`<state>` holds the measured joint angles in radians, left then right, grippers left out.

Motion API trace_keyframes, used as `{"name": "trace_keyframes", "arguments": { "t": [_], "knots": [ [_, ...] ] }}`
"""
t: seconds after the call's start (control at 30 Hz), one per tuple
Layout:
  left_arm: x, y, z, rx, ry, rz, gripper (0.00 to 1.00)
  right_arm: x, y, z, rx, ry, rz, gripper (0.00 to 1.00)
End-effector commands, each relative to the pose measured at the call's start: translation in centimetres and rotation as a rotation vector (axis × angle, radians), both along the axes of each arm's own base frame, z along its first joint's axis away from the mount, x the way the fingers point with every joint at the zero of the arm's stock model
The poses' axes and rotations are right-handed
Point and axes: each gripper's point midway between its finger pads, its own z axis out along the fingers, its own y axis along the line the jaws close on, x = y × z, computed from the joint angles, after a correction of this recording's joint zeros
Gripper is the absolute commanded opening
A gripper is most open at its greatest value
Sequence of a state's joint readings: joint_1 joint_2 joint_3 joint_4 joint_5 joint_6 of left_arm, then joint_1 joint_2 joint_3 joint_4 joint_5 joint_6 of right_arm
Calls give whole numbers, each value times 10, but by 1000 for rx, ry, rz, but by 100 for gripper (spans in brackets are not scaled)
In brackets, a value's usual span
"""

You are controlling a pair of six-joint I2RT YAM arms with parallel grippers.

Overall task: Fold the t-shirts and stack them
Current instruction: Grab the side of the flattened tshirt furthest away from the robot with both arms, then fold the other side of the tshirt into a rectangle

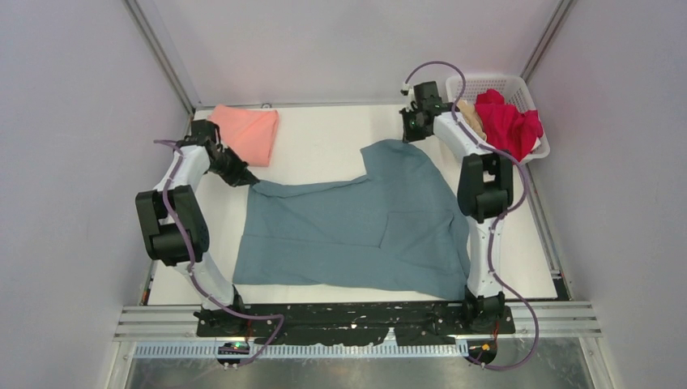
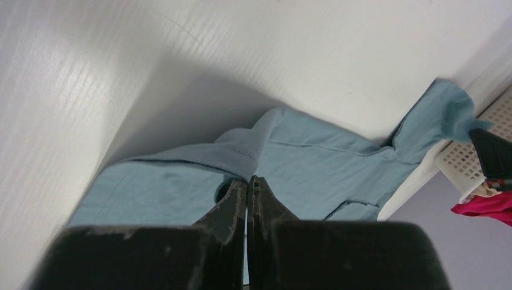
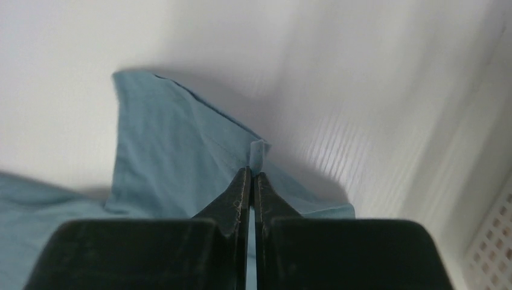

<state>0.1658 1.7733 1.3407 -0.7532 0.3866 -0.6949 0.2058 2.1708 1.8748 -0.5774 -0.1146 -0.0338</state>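
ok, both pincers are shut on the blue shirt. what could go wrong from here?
1. The right pincer grips only a small nub at the edge of the blue shirt; it may slip under tension.
2. It sits close beside the basket, where the red shirt is piled up to the rim; a swing could snag it.
3. The left pincer pinches near the folded salmon shirt; dragged cloth could disturb it.

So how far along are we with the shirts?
Done: the pink t-shirt lies folded at the far left of the table. In hand: the blue t-shirt, spread out, pinched by the left hand and right hand. Left: the red t-shirt and beige t-shirt, in the basket.
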Motion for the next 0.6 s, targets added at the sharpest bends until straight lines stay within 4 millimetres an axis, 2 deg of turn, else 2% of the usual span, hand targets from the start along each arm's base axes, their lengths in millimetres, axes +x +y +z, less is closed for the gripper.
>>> {"name": "trace_keyframes", "arguments": {
  "t": [0.0,0.03,0.07,0.1,0.13,0.17,0.2,0.3,0.43,0.47,0.5,0.53,0.57],
  "knots": [
    [-7,-3,19,-14,-70,-26,0,-25,3,101,20,-269,102,6],
    [-9,-3,19,-13,-71,-26,0,-38,0,88,14,-241,102,6],
    [-12,-3,18,-11,-70,-26,0,-49,-3,108,15,-279,98,6],
    [-15,-3,17,-11,-66,-27,0,-62,-6,97,8,-253,95,6],
    [-19,-3,17,-11,-66,-27,0,-72,-11,116,6,-293,86,6],
    [-22,-3,17,-7,-67,-26,0,-85,-14,106,-4,-267,80,6],
    [-27,-2,17,-6,-61,-23,0,-94,-20,122,-11,-304,61,6],
    [-39,2,18,-17,-73,-6,0,-128,-33,130,-23,-310,26,6],
    [-55,8,17,-13,-82,23,0,-161,-50,136,-41,-311,-35,6],
    [-59,8,17,-13,-85,24,0,-168,-55,132,-54,-292,-61,6],
    [-61,7,17,-15,-87,21,0,-173,-64,139,-74,-314,-101,6],
    [-65,6,14,-18,-79,20,0,-181,-68,135,-85,-294,-115,6],
    [-68,5,13,-19,-75,19,0,-187,-73,141,-93,-310,-132,6]
  ]
}}
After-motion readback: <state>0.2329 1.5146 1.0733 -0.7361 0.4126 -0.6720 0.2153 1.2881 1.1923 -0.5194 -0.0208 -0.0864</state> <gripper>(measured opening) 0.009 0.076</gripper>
